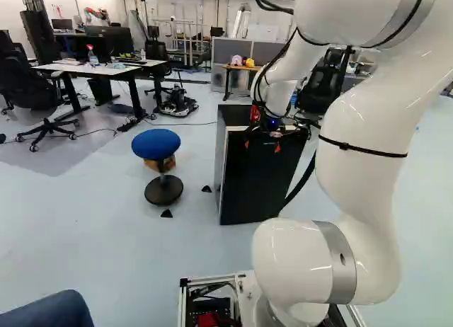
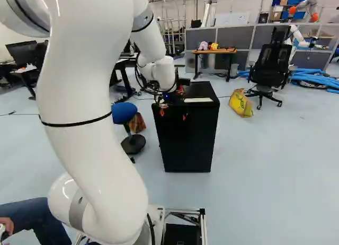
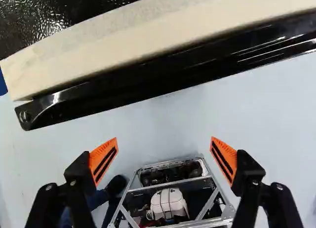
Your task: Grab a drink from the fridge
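No drink shows in any view, so you'd take it to be inside the black, box-shaped fridge (image 2: 188,133), and the job now looks like getting that door open. Along the fridge's top runs a cream strip (image 3: 148,33), and in front of it the glossy black door edge (image 3: 163,74). Here's your black gripper with orange pads (image 3: 164,139), wide open, nothing between its fingers, hanging at the near side of the fridge's upper front. Watch this bit! Push in too early and the tips may jam against the door edge; pull with too shallow a hold and the pads could slip off that slick surface. Pull too hard and the whole fridge might tip or drag. Your thick white arm (image 1: 361,129) reaches in from the base side of the fridge, and it could block the door's swing. The blue round-seated stool (image 1: 156,141) stands beside the fridge, so a wide swing that way might clip it. Further out, beyond the fridge, there's a yellow bag (image 2: 241,103).
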